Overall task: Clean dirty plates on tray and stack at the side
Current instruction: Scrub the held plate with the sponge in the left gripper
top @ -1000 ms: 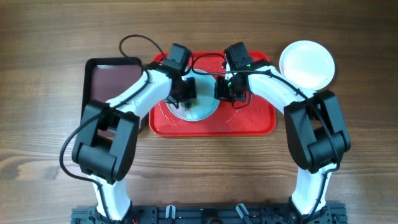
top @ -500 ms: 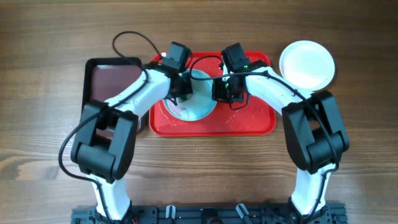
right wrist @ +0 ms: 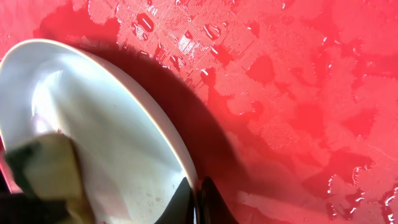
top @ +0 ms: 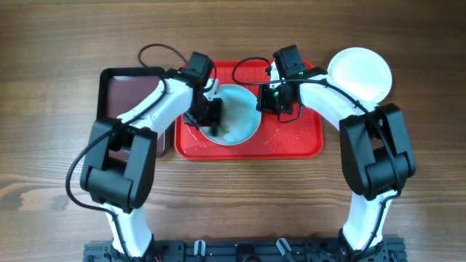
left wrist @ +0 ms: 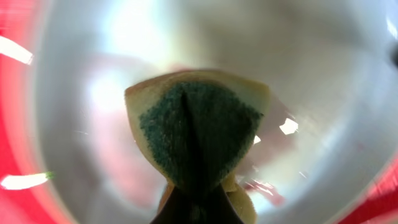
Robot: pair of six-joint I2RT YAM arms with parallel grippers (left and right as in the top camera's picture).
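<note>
A pale mint-blue plate [top: 237,115] is held above the red tray [top: 291,142], tilted. My right gripper [top: 271,103] is shut on its right rim; the right wrist view shows the jaws [right wrist: 198,198] pinching the rim of the plate [right wrist: 106,130]. My left gripper [top: 210,115] is shut on a yellow-and-green sponge [left wrist: 199,134] pressed against the plate's inner face [left wrist: 323,93], where reddish smears show. A white plate [top: 360,74] lies on the table to the right of the tray. A third plate is not in view.
A dark brown-black tray [top: 127,94] lies left of the red tray. The red tray's floor [right wrist: 298,93] is wet with droplets. Both arms' cables loop above the tray's far edge.
The right gripper has lifted and tilted the mint-blue plate off the tray and moved slightly. The left gripper with the sponge moved against the plate's face.
</note>
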